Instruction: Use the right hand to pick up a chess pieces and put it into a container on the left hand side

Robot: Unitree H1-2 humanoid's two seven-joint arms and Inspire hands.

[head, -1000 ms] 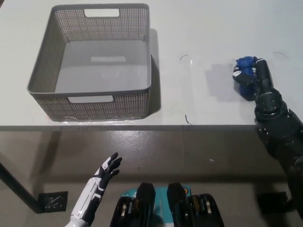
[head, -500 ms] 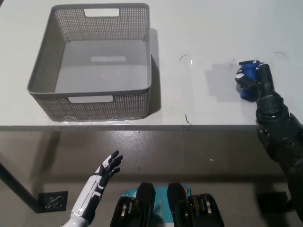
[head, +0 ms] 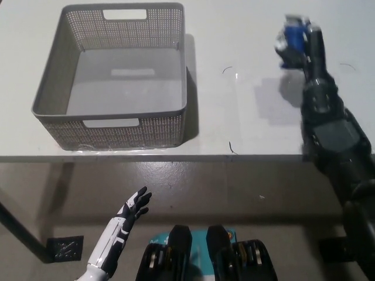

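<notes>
My black right hand (head: 300, 44) is raised above the right side of the white table (head: 246, 117), shut on a blue chess piece (head: 290, 41) that shows between its fingers. Its shadow falls on the tabletop below it. The grey mesh basket (head: 58, 88) stands on the left part of the table, well apart from the hand, and nothing lies inside it. My white left hand (head: 132, 209) rests low at the lower left, below the table's front edge, with its fingers spread.
The table's front edge (head: 176, 157) runs across the middle of the view, with bare floor below it. A few small dark marks (head: 232, 147) dot the tabletop between the basket and my right hand.
My right hand has lifted the blue chess piece off the table, rising and shifting slightly left. The left hand has stayed where it was.
</notes>
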